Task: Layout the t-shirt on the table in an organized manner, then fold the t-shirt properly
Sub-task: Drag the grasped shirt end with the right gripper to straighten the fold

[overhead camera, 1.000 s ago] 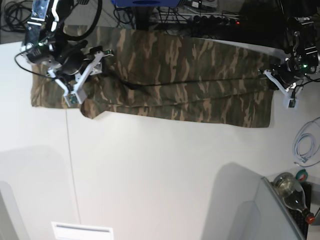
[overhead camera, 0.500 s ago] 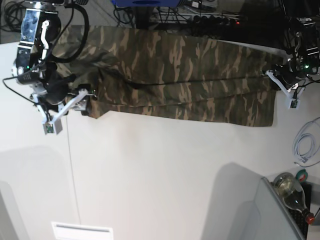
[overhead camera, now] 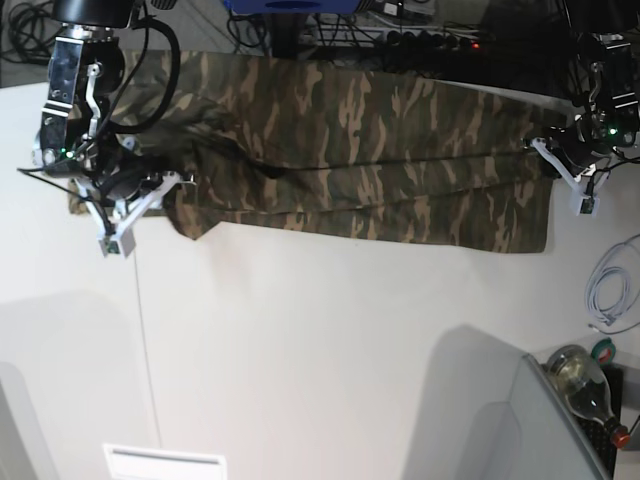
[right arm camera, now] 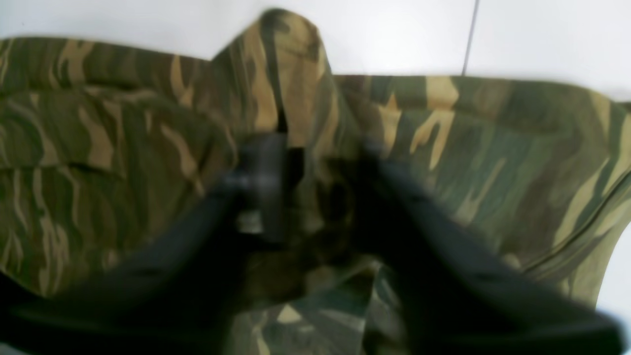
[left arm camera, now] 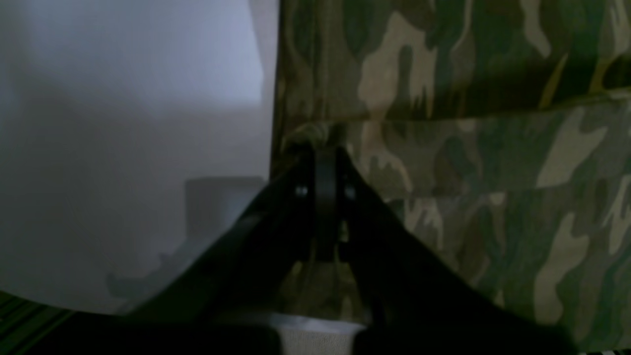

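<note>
The camouflage t-shirt (overhead camera: 350, 150) lies stretched sideways along the far side of the white table (overhead camera: 320, 330). My left gripper (overhead camera: 552, 160), at the base view's right, is shut on the shirt's edge. In the left wrist view its fingers (left arm camera: 320, 148) pinch the cloth (left arm camera: 468, 148) right at that edge. My right gripper (overhead camera: 140, 205) sits on the shirt's other end. In the blurred right wrist view its fingers (right arm camera: 318, 162) have closed in on a raised fold of the t-shirt (right arm camera: 291, 88), with bunched cloth between them.
A thin dark seam (overhead camera: 145, 340) runs down the table. A coiled white cable (overhead camera: 612, 290) and a glass bottle (overhead camera: 585, 385) lie at the right edge, beside a grey box (overhead camera: 500, 430). A white sheet (overhead camera: 165, 462) sits at the near edge. Cables and a power strip (overhead camera: 430, 40) run behind the table.
My right arm swung out to the left off the sleeve, then came back onto the shirt's end, and its jaws narrowed around a fold. The left gripper kept its hold in place.
</note>
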